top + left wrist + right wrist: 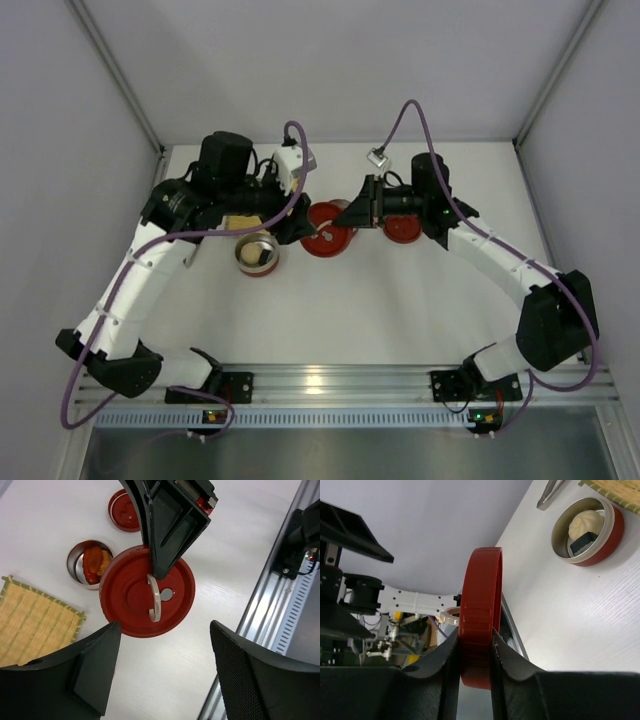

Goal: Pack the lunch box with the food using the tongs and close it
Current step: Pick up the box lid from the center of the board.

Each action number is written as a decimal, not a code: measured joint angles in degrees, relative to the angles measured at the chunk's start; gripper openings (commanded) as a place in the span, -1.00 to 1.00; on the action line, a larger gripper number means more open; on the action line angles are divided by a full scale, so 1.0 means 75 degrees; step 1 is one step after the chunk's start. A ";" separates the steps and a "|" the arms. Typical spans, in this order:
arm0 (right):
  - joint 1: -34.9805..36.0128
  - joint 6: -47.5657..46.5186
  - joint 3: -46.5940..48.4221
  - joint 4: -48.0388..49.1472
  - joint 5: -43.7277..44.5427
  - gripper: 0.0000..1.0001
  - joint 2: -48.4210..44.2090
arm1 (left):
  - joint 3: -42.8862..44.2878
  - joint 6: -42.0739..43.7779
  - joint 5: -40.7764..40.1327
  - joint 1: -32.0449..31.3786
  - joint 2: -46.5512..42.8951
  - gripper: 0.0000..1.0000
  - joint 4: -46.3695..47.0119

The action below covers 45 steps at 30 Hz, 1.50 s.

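Closing step: the right gripper is clenched on the rim of the red lid, held roughly flat high above the table, while the left gripper stands spread and empty. We judge that the next move calls for passing the lid to the left gripper. Of the tongs, lying released near the mat, we see only 1 tip; the 2nd red piece is another lid.
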 measured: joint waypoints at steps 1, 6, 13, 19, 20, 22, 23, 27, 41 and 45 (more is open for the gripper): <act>0.0000 0.0192 0.0000 0.0119 0.0003 -1.00 0.0047 | 0.0000 0.0041 -0.0326 -0.0166 -0.0035 0.53 0.0041; -0.0006 0.1008 -0.0050 0.0557 0.0017 -1.00 0.0198 | -0.0198 0.0152 -0.1585 -0.0734 0.0093 0.54 0.0172; -0.0006 0.1953 -0.0364 0.1314 -0.0055 -1.00 0.0280 | -0.0198 0.0181 -0.2390 -0.0883 0.0589 0.54 0.0259; -0.0006 0.2154 -0.0364 0.1565 -0.0140 -1.00 0.0280 | -0.0198 0.0172 -0.2451 -0.0930 0.0883 0.35 0.0254; -0.0006 0.2162 -0.0364 0.1588 -0.0160 -1.00 0.0280 | -0.0198 0.0175 -0.2451 -0.0947 0.0935 0.26 0.0248; -0.0006 0.2174 -0.0364 0.1600 -0.0189 -1.00 0.0280 | -0.0198 0.0157 -0.2448 -0.0979 0.1023 0.12 0.0245; -0.0006 0.2177 -0.0364 0.1600 -0.0201 -1.00 0.0280 | -0.0198 0.0157 -0.2445 -0.0988 0.1049 0.05 0.0245; -0.0006 0.2177 -0.0367 0.1597 -0.0233 -1.00 0.0280 | -0.0198 0.0152 -0.2401 -0.1014 0.1081 -0.31 0.0224; -0.0009 0.2445 -0.0367 0.1772 -0.0242 0.02 0.0399 | -0.0204 -0.0006 -0.2197 -0.1017 0.1081 -1.00 0.0134; -0.0131 0.2279 -0.0350 0.1679 -0.0289 0.84 0.0458 | -0.0213 -0.0172 -0.2311 -0.0950 0.1081 -1.00 -0.0047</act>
